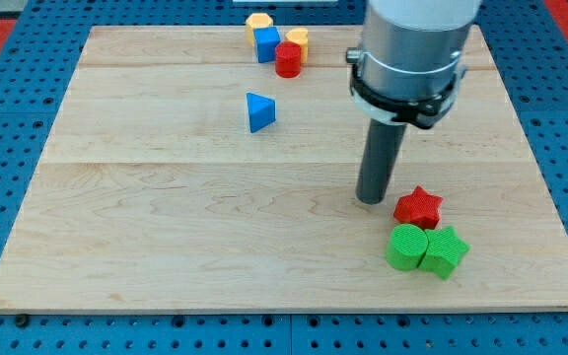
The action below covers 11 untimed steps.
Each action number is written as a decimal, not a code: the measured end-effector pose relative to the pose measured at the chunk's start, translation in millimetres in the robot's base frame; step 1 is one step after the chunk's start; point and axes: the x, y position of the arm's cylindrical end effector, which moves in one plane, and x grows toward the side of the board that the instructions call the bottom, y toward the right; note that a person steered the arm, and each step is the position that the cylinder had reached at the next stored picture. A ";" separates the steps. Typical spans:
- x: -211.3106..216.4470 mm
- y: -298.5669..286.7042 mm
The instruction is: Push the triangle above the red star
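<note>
Sitting on the wooden board (166,227) toward the view's top, left of centre: the blue triangle (259,112), well apart from the red star (418,207) lying at the lower right. Resting just left of that red star, close beside it: my tip (370,200). No claw on this rod, so nothing gripping. Touching one another just below the red star: a green round block (405,247) and a green star (445,250). Clustering at the top edge: a yellow block (258,20), a blue cube (266,43), a red cylinder (288,59), another yellow block (298,39).
</note>
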 end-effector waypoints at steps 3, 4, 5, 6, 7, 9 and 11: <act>-72.2 -189.1; -118.7 -205.2; -136.0 -173.2; -134.8 -102.2; -117.9 -41.4; -68.0 -13.2; -99.6 -14.7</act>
